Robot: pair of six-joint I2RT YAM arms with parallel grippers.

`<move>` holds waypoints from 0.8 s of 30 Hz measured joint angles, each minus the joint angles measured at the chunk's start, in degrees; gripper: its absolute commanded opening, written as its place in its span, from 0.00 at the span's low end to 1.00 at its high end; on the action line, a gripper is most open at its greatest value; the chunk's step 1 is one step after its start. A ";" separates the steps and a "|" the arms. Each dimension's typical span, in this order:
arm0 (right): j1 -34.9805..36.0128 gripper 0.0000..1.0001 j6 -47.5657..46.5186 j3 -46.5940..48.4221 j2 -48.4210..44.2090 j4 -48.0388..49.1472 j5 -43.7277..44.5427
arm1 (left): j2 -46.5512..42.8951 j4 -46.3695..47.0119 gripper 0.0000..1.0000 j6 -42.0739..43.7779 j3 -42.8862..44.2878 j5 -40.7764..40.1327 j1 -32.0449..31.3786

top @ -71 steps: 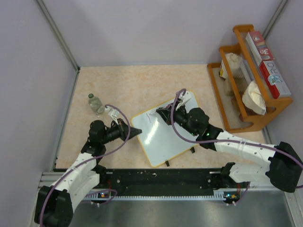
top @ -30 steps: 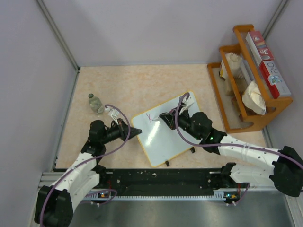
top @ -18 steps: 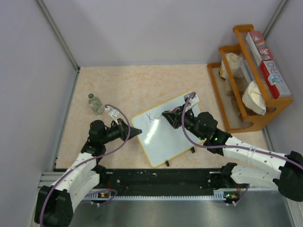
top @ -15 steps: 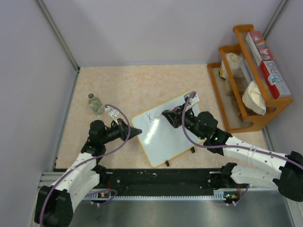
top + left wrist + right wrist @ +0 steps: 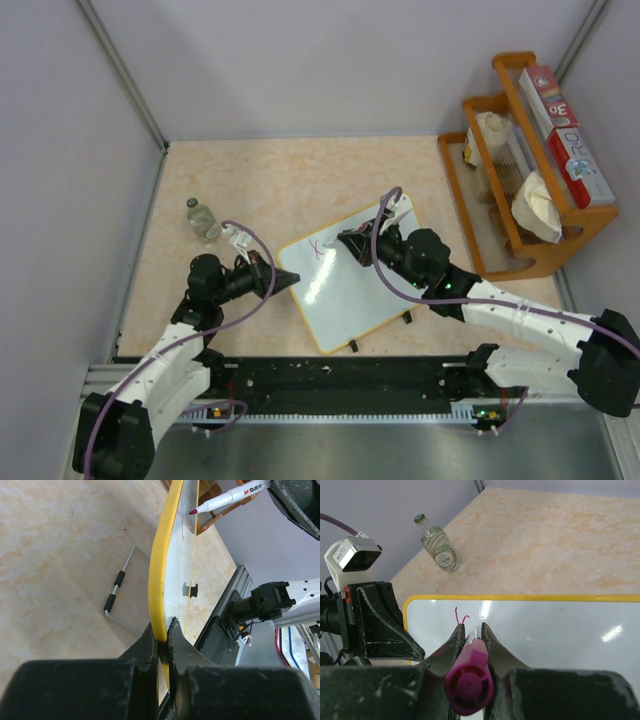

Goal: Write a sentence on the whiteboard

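Right pincer (image 5: 471,629): closed on a marker (image 5: 469,680), fingers pressed to either side of the barrel. Magenta end cap faces my wrist camera; the pink tip points down at the whiteboard (image 5: 345,285). From the left wrist view the tip sits very close to the white face. I cannot tell whether it touches.

Left pincer (image 5: 162,630): closed on the whiteboard's yellow rim, one finger on each face, at the board's left edge.

The sentence (image 5: 460,616): only a couple of short purple-pink strokes, just ahead of the marker tip, near the whiteboard's left corner. No word is readable.

Whiteboard: lies at an angle on the tabletop (image 5: 290,180), between my two arms. Glossy white face, with light glare on it. Two small black clips (image 5: 353,346) show on the edge nearest my bases. On its underside, seen from the left wrist, a bent wire leg (image 5: 120,597) with two black sleeves lies against the tabletop.

Left of the whiteboard and a little beyond it: a small clear bottle (image 5: 203,218), upright, dark cap, well apart from the rim.

Right of the whiteboard: a wooden rack (image 5: 530,160) holding boxes and pale bundled items, near the board's right corner but not touching.
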 measured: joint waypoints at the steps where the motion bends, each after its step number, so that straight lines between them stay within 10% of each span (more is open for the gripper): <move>1: 0.00 0.00 0.07 0.00 0.07 -0.17 -0.02 | 0.00 0.00 0.00 0.02 0.00 0.00 0.00; 24: -0.07 0.00 0.87 -0.83 0.17 -0.35 0.20 | 0.37 0.26 0.00 0.02 0.02 0.09 0.00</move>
